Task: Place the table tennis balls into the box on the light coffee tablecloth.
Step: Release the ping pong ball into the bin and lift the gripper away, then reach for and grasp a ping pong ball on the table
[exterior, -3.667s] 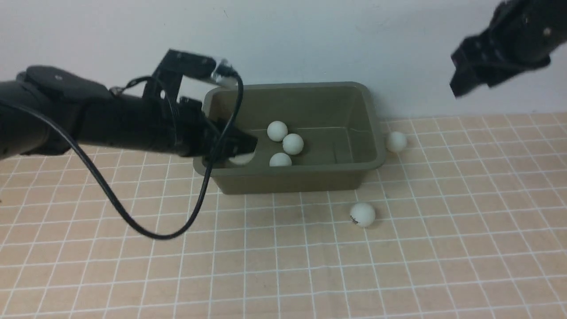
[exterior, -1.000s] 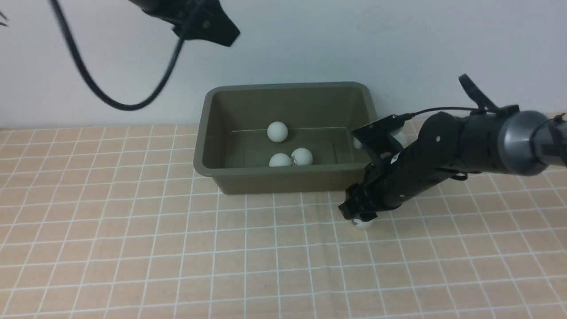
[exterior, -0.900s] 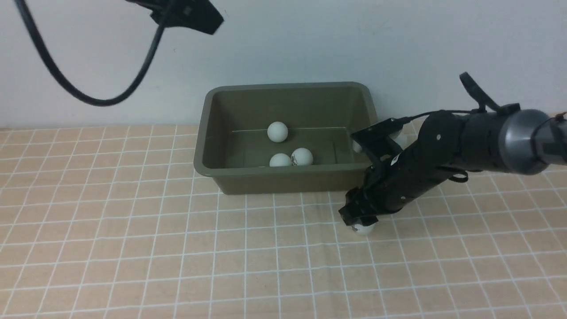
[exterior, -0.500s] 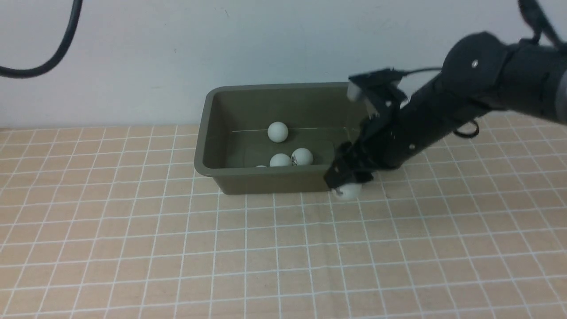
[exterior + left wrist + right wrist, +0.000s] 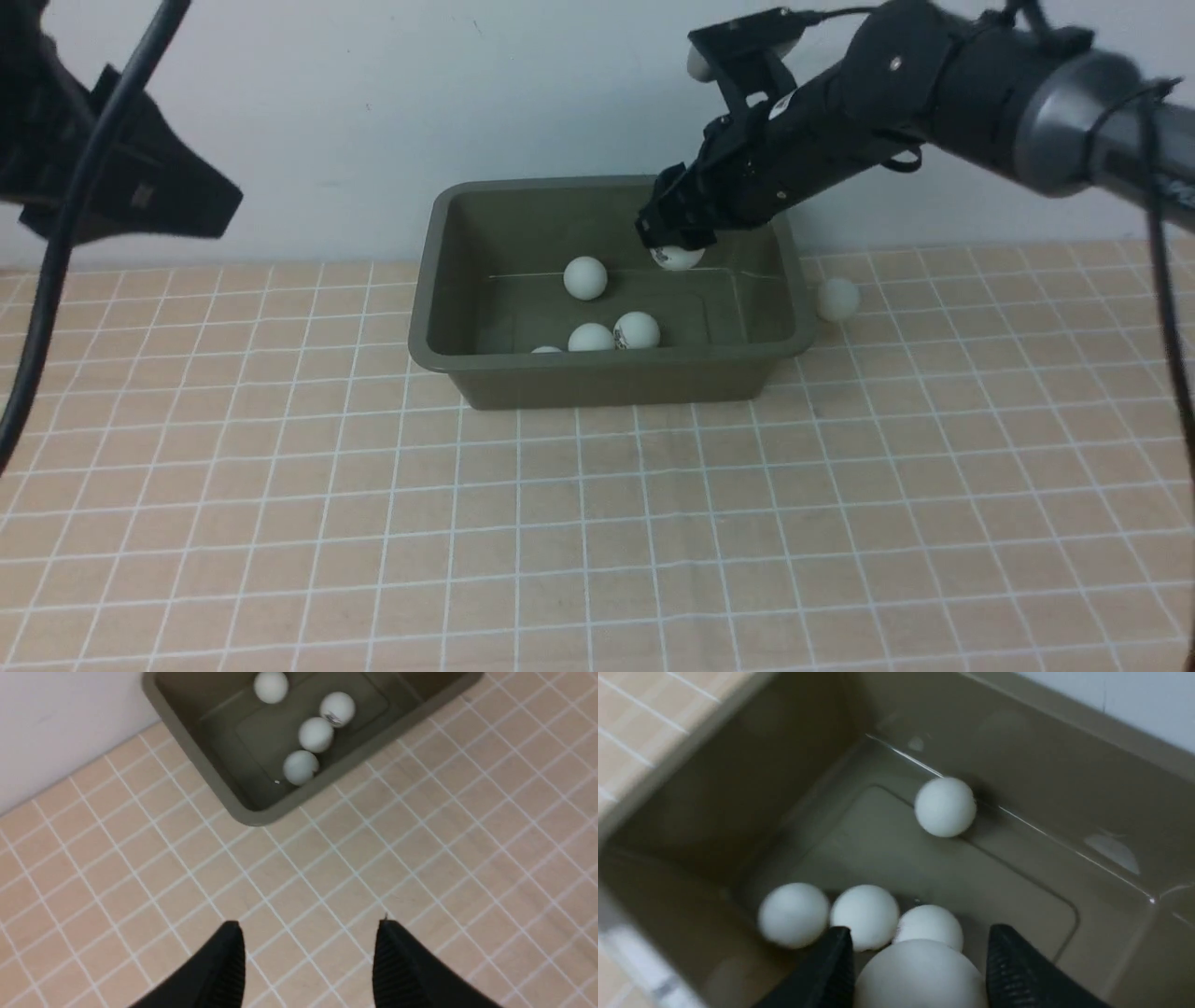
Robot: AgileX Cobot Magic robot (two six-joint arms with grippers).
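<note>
The olive-green box [image 5: 597, 373] stands on the light coffee tablecloth [image 5: 597, 541] against the back wall. Several table tennis balls lie inside it, such as one at the back [image 5: 585, 277] and two at the front [image 5: 591, 337] [image 5: 638, 329]. My right gripper [image 5: 674, 245] hangs over the box's right half, shut on another white ball [image 5: 920, 975] that sits between its two black fingers [image 5: 831, 966]. One more ball [image 5: 837, 299] rests on the cloth just right of the box. My left gripper [image 5: 308, 933] is open and empty, high over the cloth at the far left [image 5: 131, 187].
A white wall runs right behind the box. The left arm's black cable [image 5: 56, 271] hangs down along the left edge of the front view. The right arm [image 5: 980, 84] reaches in from the upper right.
My right gripper has lifted the ball off the cloth in front of the box's right corner and carried it up over the box. The left arm swung away to the far left.
</note>
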